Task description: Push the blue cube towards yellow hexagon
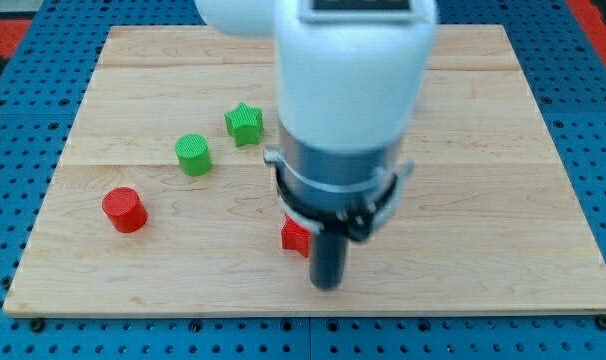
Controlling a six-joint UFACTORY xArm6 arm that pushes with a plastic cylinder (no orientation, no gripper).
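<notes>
Here my tip (327, 286) | blue cube, yellow hexagon unseen | red block (295, 236) just left | no claw

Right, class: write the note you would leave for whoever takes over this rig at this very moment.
My tip sits near the board's bottom edge, just right of a red block, shape unclear.
Blue cube and yellow hexagon: neither shows; the arm may hide them.
Also on the wooden board: red cylinder, green cylinder, green star.
Done: cannot tell. Left: find the cube, push it to the hexagon.
</notes>
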